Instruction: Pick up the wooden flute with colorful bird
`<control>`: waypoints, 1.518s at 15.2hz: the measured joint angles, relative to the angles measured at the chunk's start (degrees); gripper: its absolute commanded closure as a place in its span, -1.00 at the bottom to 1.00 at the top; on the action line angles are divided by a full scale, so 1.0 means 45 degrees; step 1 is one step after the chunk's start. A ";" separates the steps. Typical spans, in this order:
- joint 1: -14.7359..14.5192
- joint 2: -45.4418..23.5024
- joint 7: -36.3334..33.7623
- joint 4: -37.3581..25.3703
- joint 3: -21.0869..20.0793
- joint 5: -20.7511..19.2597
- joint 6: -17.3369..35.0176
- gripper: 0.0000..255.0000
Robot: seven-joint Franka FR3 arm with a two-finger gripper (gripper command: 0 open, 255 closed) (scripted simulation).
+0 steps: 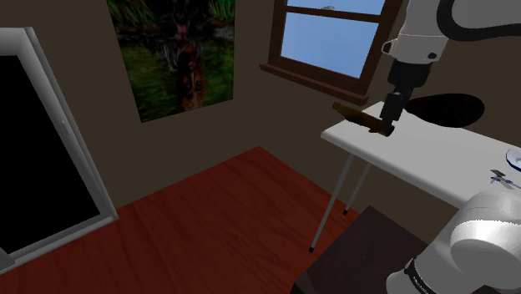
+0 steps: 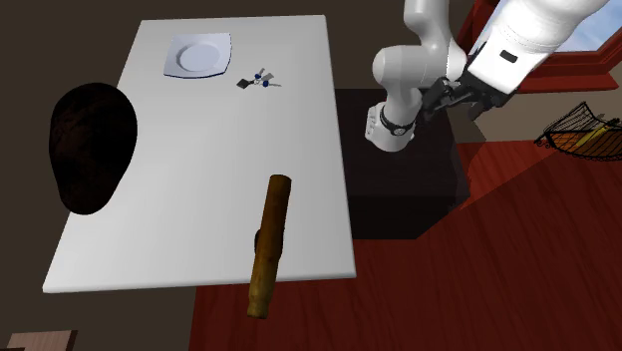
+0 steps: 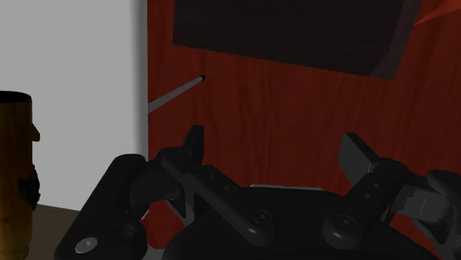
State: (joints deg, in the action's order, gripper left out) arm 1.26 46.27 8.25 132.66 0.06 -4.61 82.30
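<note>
Jaws stand apart and empty in the wrist view: the gripper (image 3: 273,151) hangs over the floor (image 3: 295,96) beside the table (image 3: 74,66) edge, with the wooden flute (image 3: 15,170) off to one side. The shoulder view puts the flute at the table's corner. In the second exterior view one end overhangs the edge, so a glancing finger could tip it off.
</note>
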 measured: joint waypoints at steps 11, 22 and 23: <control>0.0771 -0.2275 0.1545 -0.0237 0.2038 -0.1273 0.2576 -1.00; 0.1375 -0.6014 0.3593 -0.2124 0.4442 -0.1515 0.5170 -1.00; 0.1409 -0.6412 0.3782 -0.2358 0.4639 -0.1432 0.5393 -1.00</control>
State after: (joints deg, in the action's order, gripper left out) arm 7.61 17.41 25.27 122.05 20.93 -11.06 106.57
